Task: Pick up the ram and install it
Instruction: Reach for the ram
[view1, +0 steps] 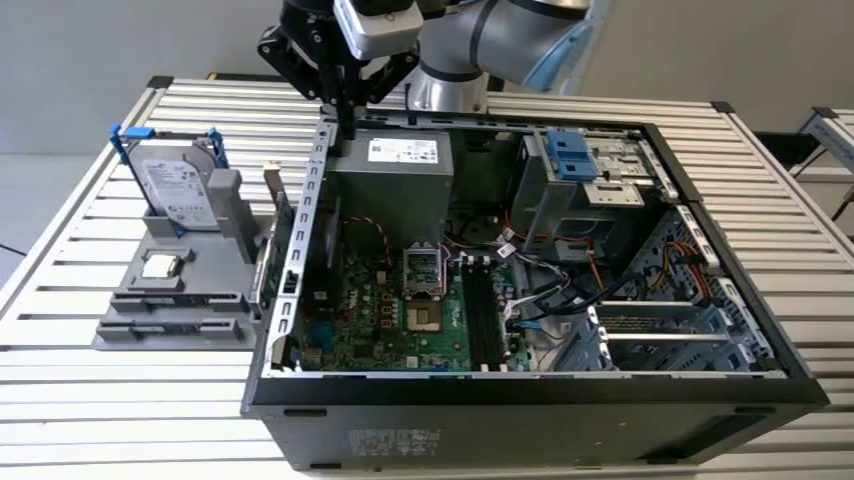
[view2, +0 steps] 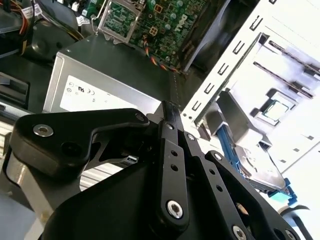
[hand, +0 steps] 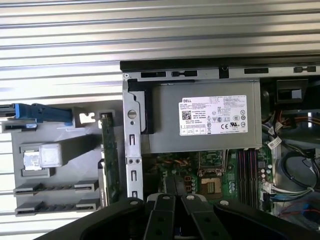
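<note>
Over the power supply (view1: 387, 165), fingers (view2: 172, 120) seemingly closed together, first wrist view showing green card (hand: 107, 160) beside the case (hand: 131, 150)

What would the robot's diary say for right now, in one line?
gripper: shut, holding nothing | where: by computer case corner, beside power supply | hard drive: standing in grey holder

The arm (view1: 497, 45) is built of rounded silver-grey tube sections, with a pale blue cap on one joint and a light grey housing at its wrist. The gripper (view1: 344, 120) is matt black, made of flat linkage bars with rounded ends that narrow into slim jaws. In the second wrist view, bright silver pivot screws (view2: 174, 209) sit at the bar ends, and small round holes run along the bars.
</note>
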